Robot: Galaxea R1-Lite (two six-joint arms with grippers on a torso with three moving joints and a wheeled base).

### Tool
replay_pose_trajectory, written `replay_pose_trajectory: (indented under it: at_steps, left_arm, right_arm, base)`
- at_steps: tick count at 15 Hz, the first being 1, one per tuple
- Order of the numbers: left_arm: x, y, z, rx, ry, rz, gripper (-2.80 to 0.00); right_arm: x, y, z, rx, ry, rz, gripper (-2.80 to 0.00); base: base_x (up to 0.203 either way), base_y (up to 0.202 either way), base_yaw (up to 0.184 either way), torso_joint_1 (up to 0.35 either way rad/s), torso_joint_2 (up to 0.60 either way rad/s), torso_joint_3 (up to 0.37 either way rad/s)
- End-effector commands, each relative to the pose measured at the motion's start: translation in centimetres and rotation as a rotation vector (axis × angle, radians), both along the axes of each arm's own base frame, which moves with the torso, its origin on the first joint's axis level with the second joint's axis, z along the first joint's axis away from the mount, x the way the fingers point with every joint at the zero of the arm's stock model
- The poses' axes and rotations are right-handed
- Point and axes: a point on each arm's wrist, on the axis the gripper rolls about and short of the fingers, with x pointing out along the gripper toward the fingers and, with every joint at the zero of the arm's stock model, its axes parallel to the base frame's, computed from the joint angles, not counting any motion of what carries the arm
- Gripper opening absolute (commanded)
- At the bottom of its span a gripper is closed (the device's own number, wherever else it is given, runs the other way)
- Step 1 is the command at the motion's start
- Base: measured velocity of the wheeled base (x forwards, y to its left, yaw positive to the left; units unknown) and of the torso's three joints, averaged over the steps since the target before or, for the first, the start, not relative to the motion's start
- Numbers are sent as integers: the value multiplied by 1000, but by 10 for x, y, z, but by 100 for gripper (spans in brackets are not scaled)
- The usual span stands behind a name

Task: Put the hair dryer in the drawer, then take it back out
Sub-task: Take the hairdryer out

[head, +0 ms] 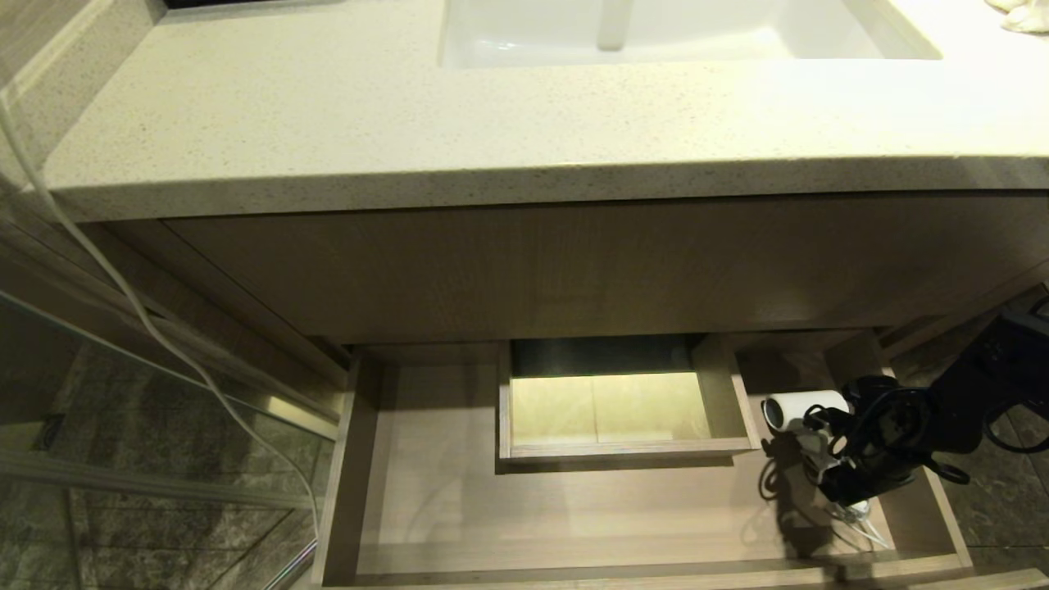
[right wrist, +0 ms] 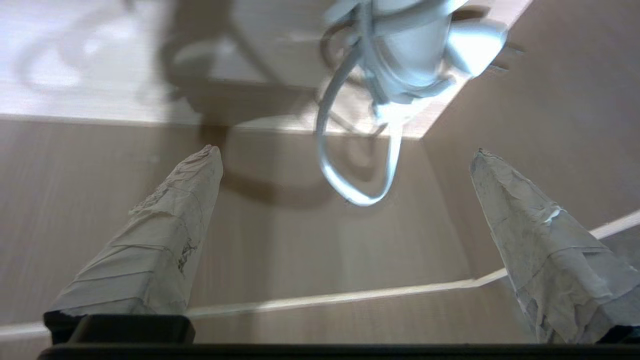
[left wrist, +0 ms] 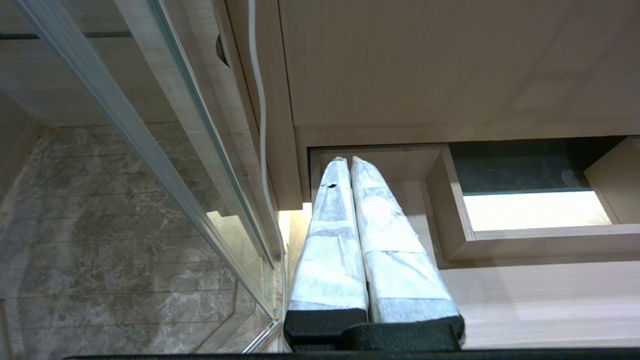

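The drawer (head: 533, 508) is pulled out below the vanity. The white hair dryer (head: 807, 407) is inside its right end, with its dark mouth facing left and its white cord trailing toward the front. My right gripper (right wrist: 347, 151) reaches in from the right, just in front of the dryer. It is open wide and empty. In the right wrist view the hair dryer (right wrist: 415, 45) lies beyond the fingertips, and a loop of its cord (right wrist: 350, 195) hangs between the fingers without touching them. My left gripper (left wrist: 348, 160) is shut and held in front of the drawer's left side.
A boxed notch (head: 623, 447) juts into the drawer from its rear wall. Above the drawer are the vanity panel (head: 574, 270), the speckled countertop (head: 410, 123) and the white sink (head: 697, 41). On the left are a glass door (head: 123, 410) and a hanging white cable (head: 123, 287).
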Motion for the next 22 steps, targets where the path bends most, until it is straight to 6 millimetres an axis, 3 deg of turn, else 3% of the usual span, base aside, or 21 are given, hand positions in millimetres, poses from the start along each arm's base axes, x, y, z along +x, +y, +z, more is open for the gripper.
replay_pose_trajectory:
  at_steps: [1,7,11,19,22]
  left_arm:
    - [4,0,-11,-1,38,0,-280]
    - [4,0,-11,-1,38,0,-280]
    - [4,0,-11,-1,38,0,-280]
    - [4,0,-11,-1,38,0,-280]
    - [4,0,-11,-1,38,0,-280]
  right_arm:
    - [2,0,2,0,-20,2,0]
    - [8,-3,2,6,-52,-6,0]
    - [-4,-21,1,32,52,-51,0]
    - [-3,-19,2,34,47,-43,0]
    - [0,-20,12,26,17,-37,0]
  base:
    - [0,0,0,0,0,0]
    - [0,0,0,0,0,0]
    - [0,0,0,0,0,0]
    - [0,0,0,0,0,0]
    - [0,0,0,0,0,0]
